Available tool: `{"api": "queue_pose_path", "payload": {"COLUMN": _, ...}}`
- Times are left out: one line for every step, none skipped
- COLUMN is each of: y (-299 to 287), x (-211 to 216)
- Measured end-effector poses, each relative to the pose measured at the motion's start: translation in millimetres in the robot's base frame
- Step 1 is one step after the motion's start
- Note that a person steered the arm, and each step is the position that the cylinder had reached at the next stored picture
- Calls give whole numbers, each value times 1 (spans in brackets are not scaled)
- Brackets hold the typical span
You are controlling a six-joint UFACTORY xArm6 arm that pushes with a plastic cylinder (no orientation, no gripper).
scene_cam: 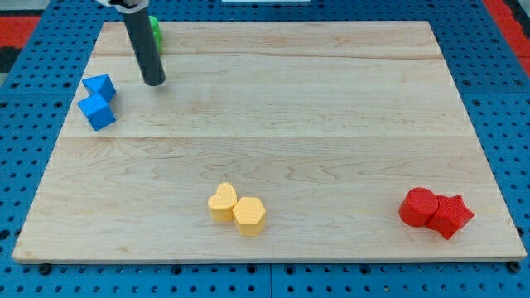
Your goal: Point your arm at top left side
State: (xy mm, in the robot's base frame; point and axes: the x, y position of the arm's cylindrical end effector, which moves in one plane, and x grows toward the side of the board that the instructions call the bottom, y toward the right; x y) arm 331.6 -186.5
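Wooden board bears my tip, a bare rod with nothing to grip, near its top-left corner beside two blue blocks and a half-hidden green block; reaching that corner seems nearly done, needing a short slide.

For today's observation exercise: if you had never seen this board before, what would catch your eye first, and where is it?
The dark rod stands out at the view's top left, my tip resting just right of two touching blue blocks, with a green block partly hidden behind the rod. Along the view's bottom sit two bright pairs: yellow blocks near the middle, one heart-shaped, and red blocks at the right.
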Motion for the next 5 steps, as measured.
{"api": "queue_pose_path", "payload": {"y": -44, "x": -4}}
{"api": "queue_pose_path", "payload": {"y": -60, "x": -42}}
{"api": "queue_pose_path", "payload": {"y": -78, "x": -80}}
{"api": "queue_pose_path", "payload": {"y": -70, "x": -113}}
{"api": "queue_pose_path", "payload": {"y": -21, "x": -141}}
